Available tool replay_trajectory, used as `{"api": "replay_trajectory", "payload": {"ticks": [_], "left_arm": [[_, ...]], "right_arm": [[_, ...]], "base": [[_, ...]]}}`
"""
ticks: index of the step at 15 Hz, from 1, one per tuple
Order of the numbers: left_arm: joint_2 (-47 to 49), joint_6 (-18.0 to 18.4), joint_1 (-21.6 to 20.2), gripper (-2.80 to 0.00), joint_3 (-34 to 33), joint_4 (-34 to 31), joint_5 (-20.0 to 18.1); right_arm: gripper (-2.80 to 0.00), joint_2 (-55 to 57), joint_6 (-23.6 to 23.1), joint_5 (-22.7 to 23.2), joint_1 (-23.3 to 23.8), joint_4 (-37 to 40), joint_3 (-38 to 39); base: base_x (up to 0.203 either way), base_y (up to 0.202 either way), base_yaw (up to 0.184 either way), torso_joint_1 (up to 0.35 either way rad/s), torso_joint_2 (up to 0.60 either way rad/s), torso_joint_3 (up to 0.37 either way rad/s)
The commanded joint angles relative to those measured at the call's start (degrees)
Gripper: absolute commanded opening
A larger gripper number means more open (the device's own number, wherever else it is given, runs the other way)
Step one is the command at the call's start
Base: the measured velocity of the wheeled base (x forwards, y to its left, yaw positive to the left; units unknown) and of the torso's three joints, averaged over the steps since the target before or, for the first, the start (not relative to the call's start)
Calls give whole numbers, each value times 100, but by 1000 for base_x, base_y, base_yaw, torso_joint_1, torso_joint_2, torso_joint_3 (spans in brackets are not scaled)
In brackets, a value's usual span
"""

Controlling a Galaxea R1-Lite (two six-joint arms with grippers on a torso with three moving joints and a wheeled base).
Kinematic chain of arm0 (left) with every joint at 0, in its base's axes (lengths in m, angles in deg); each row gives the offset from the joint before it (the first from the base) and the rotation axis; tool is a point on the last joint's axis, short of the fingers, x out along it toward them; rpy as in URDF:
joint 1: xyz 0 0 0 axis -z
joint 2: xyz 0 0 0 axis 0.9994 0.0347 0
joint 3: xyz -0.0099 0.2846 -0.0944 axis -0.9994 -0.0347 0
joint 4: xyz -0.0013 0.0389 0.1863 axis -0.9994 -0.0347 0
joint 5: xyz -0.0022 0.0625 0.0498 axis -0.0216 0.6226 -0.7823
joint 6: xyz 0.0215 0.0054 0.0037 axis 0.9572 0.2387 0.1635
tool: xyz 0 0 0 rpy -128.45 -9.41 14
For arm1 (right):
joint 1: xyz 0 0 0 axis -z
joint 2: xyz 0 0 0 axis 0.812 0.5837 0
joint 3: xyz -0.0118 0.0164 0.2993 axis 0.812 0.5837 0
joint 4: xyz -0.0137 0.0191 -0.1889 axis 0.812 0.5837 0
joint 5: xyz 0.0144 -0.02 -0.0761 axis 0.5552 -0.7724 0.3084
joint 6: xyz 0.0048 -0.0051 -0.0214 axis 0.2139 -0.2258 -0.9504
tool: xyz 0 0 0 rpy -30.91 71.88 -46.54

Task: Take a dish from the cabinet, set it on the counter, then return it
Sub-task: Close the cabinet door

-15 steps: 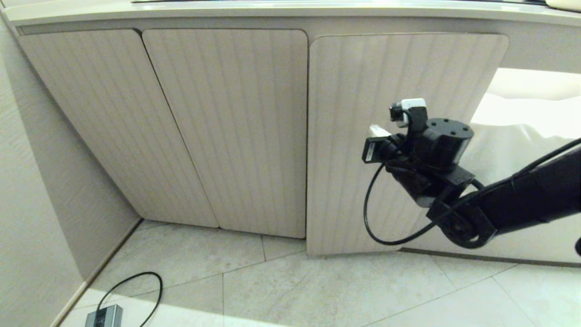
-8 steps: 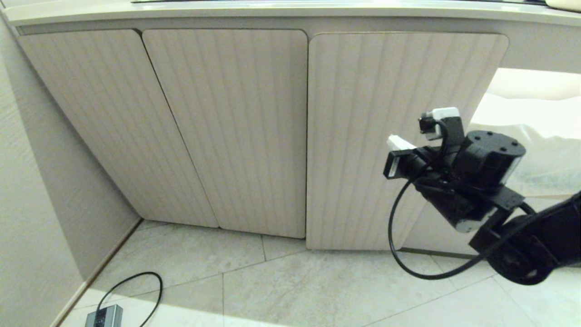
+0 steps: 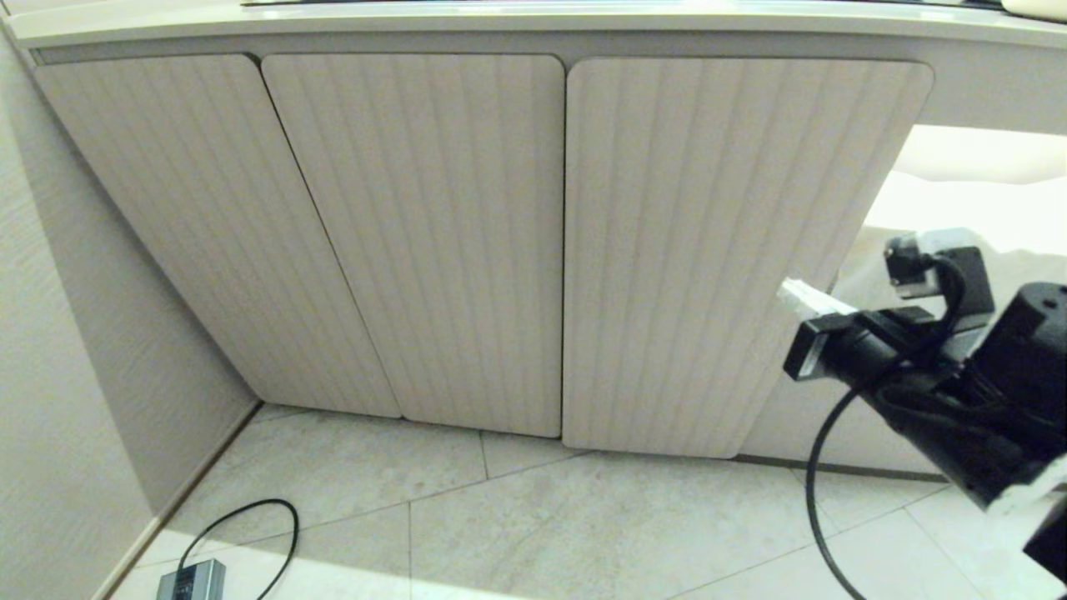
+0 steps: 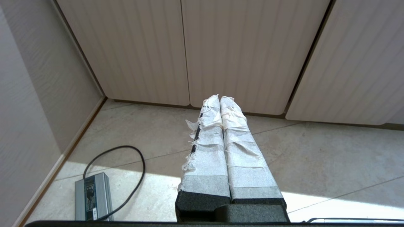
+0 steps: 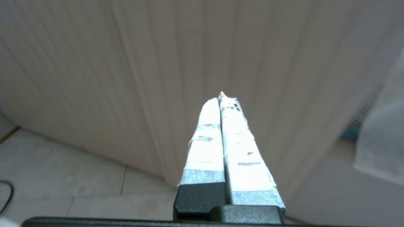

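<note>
Across the middle of the head view stands the cabinet point(image 3: 417, 242) — three ribbed beige doors side by side, the right-hand one slightly ajar, under the pale edge of the bench point(image 3: 533, 21) along the top of the frame. No dish shows in any view, so where it sits cannot be told.

At the right edge of the head view, about mid-height, the right gripper point(image 3: 804, 293) points toward the right-hand door point(image 3: 717, 250), its taped white tip near the door's lower right edge. From the right wrist view its two taped fingers point(image 5: 208, 132) lie pressed together with nothing between them, the tips close to the ribbed face of the door; whether they touch it cannot be told.

The left gripper point(image 4: 220, 98) appears only in its own wrist view, low over the tiled floor point(image 4: 315, 164) and well short of the doors, its taped fingers clenched side by side on nothing.

At the lower left of the head view a small grey power brick point(image 3: 192, 579) lies on the floor with a black cable point(image 3: 267, 508) looped beside it — close to the wall point(image 3: 58, 417).
</note>
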Motion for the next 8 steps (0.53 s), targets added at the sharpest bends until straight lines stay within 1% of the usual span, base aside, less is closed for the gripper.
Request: {"api": "replay_trajectory", "payload": {"ticks": [1, 3, 8], "left_arm": [[0, -2, 0, -280, 0, 0, 0], [0, -2, 0, -280, -2, 1, 2], [0, -2, 0, -280, 6, 3, 2]], "right_arm": [[-280, -682, 9, -8, 1, -32, 498], [-280, -1106, 25, -8, 9, -69, 1007], [-280, -2055, 116, -5, 62, 39, 1781]], "base": [[0, 0, 0, 0, 0, 0], [0, 0, 0, 0, 0, 0], [0, 0, 0, 0, 0, 0]]}}
